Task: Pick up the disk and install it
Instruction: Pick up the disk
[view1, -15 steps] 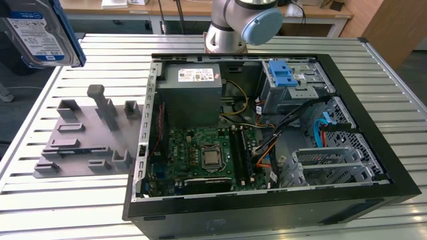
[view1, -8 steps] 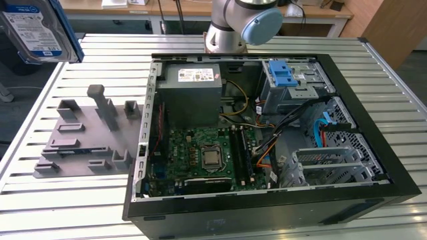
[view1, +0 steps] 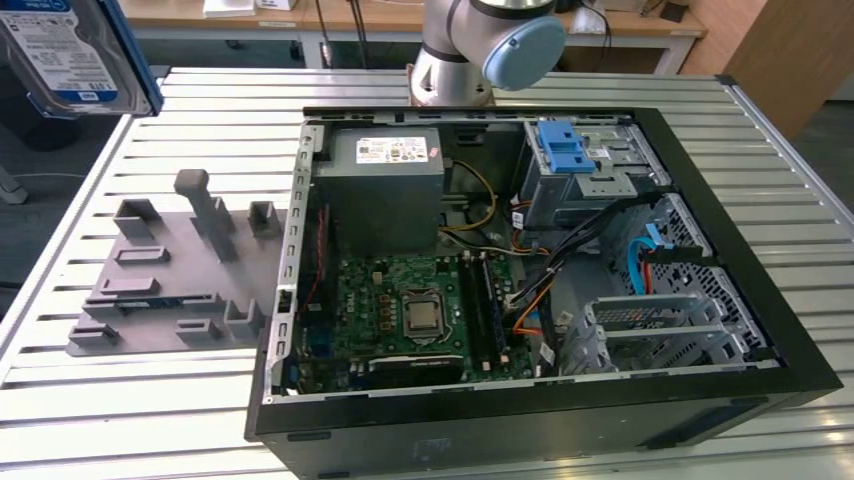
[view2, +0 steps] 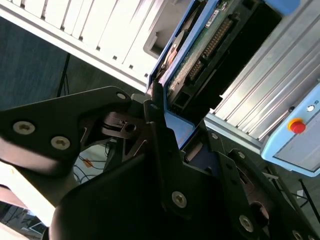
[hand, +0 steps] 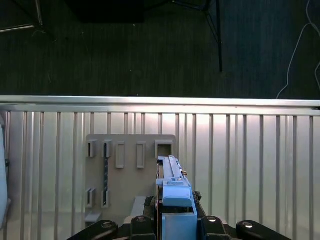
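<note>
Pincer (hand: 176, 222) is closed on the disk (hand: 172, 187). Black fingers (view2: 159, 130) sit on either side of its blue-railed end, no slack visible. The disk sticks out from the jaws edge-on, and the second wrist view shows its green circuit-board side with the connector row. In the exterior view it hangs high and clear of everything, label side to that camera.

Next out, past the free end of the disk: grey fixture plate (hand: 130, 150) with upright slots, lying flat on the slatted aluminium table (hand: 250, 160). Disk and plate are well apart, no contact.

Farther from the pincer: open black PC case (view1: 747, 330) lying on its side on the same table, just beside the plate and well away from the disk. Inside it are a grey power supply box (view1: 387, 200) with a white sticker, a motherboard (view1: 400, 310) and a metal drive cage with a blue latch (view1: 567, 150).

Farthest: arm base (view1: 461, 55) behind the case, dark floor (hand: 150, 50) beyond the table edge, and a light-blue box with a red button (view2: 296, 126).
</note>
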